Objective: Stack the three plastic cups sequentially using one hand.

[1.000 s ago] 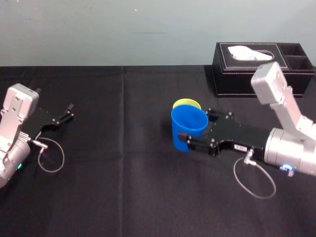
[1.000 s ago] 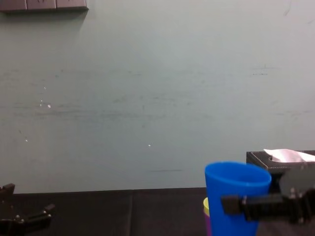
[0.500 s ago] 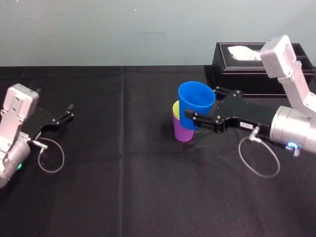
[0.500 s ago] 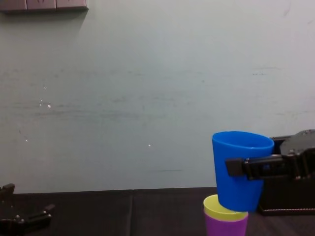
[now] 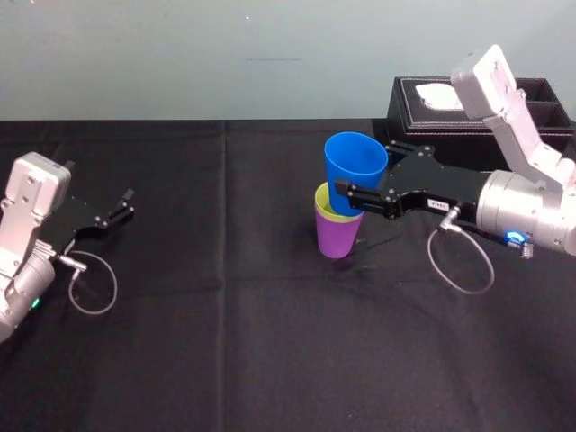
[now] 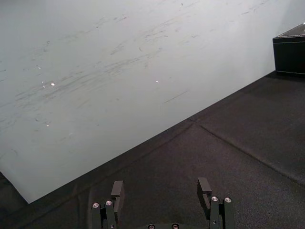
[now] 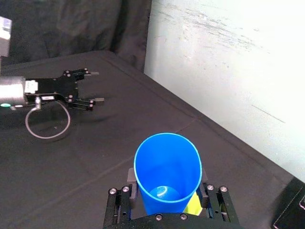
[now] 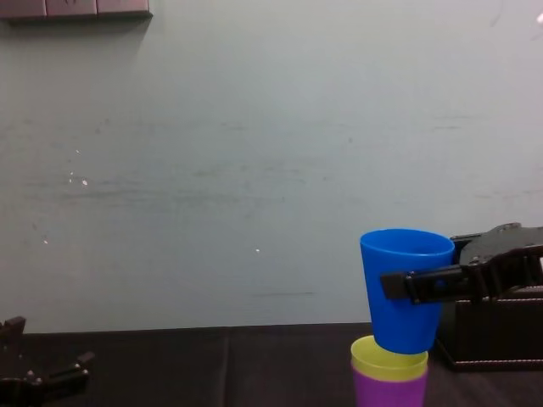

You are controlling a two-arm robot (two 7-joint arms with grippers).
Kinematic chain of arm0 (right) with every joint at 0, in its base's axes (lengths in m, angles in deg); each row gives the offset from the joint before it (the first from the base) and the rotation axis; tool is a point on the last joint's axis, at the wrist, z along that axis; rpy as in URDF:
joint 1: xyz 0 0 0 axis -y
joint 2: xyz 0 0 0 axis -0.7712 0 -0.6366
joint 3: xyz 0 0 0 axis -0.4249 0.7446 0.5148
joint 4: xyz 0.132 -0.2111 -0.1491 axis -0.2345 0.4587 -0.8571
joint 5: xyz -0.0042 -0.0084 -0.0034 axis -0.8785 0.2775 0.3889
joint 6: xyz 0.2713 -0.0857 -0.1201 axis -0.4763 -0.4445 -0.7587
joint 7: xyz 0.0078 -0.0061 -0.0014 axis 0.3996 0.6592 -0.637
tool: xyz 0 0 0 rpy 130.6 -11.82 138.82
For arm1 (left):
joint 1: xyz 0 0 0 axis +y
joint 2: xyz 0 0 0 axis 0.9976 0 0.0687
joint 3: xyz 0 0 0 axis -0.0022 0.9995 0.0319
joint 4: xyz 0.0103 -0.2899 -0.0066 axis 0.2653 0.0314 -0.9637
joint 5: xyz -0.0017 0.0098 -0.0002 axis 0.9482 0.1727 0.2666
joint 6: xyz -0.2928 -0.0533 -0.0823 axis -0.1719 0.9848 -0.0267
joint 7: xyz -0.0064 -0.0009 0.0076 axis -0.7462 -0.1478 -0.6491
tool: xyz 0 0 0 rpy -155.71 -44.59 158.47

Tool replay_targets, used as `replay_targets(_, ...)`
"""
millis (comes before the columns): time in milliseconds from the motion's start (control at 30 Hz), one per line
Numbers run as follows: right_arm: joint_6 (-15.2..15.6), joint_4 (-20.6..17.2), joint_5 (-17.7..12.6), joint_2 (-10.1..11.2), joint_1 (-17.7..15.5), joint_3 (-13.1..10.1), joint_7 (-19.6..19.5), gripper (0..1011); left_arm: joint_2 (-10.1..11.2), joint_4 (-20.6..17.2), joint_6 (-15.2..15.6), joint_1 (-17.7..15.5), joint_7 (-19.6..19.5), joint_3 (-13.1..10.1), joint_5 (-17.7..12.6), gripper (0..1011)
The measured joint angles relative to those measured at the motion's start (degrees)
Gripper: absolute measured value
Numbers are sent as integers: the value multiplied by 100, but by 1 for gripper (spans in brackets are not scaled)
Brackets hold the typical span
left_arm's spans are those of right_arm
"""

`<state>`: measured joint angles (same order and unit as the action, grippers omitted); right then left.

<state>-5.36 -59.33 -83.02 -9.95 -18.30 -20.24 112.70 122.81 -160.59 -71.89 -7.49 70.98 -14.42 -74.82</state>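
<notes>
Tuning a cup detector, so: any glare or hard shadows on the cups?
Right wrist view: a small bright glint on the inside floor of the blue cup, which the right gripper holds. Head view: cups evenly lit; the purple cup casts no clear shadow on the black cloth; left gripper parked at left. Chest view: no hot spot on the yellow cup.

Both arms look basically identical tbh. The left gripper (image 5: 129, 202) and right gripper (image 5: 364, 171) are matte black, with thin fingers dotted with little silver screws (image 6: 213, 199). Each one's bolted onto a fat silver-grey barrel (image 5: 531, 211) with a boxy pale-grey block (image 5: 490, 85) on top. A thin grey cable (image 5: 463, 290) loops out around 6 o'clock of each wrist. The right barrel has a blue light (image 5: 515, 238) and the left a green light (image 5: 35, 303). There's a small white label (image 5: 438, 205) on the right gripper's body.
</notes>
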Motion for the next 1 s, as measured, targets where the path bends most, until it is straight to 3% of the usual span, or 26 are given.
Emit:
replay_targets(433, -11, 544, 167, -232, 347, 182, 105, 716, 0, 0, 0, 0, 0, 0, 0, 1011)
replay_targets(1000, -126, 956, 268, -404, 517, 283, 236, 716, 0, 0, 0, 0, 0, 0, 0, 1011)
